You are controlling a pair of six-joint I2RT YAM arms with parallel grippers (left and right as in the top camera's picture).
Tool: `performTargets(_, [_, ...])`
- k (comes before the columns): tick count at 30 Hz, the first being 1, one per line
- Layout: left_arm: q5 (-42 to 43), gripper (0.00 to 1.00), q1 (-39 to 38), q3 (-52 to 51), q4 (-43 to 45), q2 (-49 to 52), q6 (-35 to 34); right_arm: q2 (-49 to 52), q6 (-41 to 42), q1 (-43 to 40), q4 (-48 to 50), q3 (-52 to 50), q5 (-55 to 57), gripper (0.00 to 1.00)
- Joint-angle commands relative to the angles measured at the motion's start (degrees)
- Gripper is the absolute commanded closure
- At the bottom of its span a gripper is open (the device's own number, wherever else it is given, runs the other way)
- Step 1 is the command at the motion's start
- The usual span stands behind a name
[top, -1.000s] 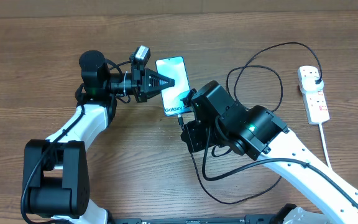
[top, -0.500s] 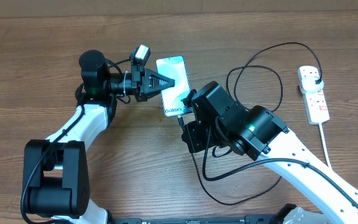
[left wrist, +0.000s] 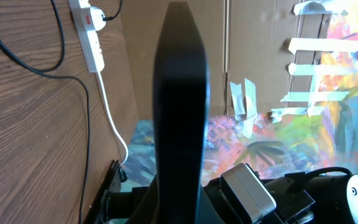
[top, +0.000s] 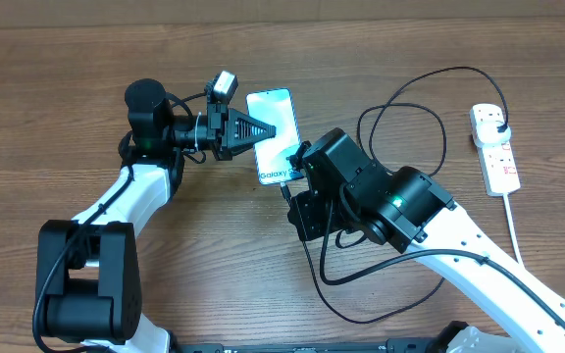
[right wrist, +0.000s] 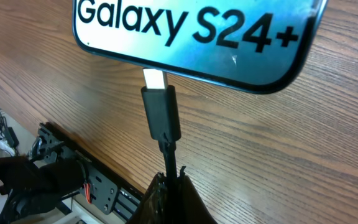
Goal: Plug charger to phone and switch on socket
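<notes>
The phone (top: 272,108) shows its light blue screen facing up, "Galaxy" text at the near end. My left gripper (top: 268,128) is rolled on its side and shut on the phone's left long edge; in the left wrist view the phone (left wrist: 179,93) is a dark edge-on column. My right gripper (right wrist: 169,177) is shut on the charger's cable just behind the black connector (right wrist: 161,112). The connector's metal tip meets the bottom edge of the phone (right wrist: 191,25), with part of the metal still showing. The charger cable (top: 456,69) loops right to its white plug (top: 499,126) in the white socket (top: 495,147).
A thick white cord (top: 513,221) runs from the socket toward the table's near right edge. Slack black cable (top: 361,316) loops on the wood under my right arm (top: 400,206). The socket (left wrist: 92,37) also shows at the left wrist view's top left.
</notes>
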Motion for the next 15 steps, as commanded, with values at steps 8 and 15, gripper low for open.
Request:
performTargets(8, [3.2,0.96,-0.3,1.4,0.3,-0.2,1.7,-0.3,1.6,-0.1,4.7,0.2,2.4,0.96])
performTargets(15, [3.3,0.96,-0.3,1.4,0.3,-0.2,1.8,-0.3,2.7,-0.1,9.9,0.2,2.5,0.96])
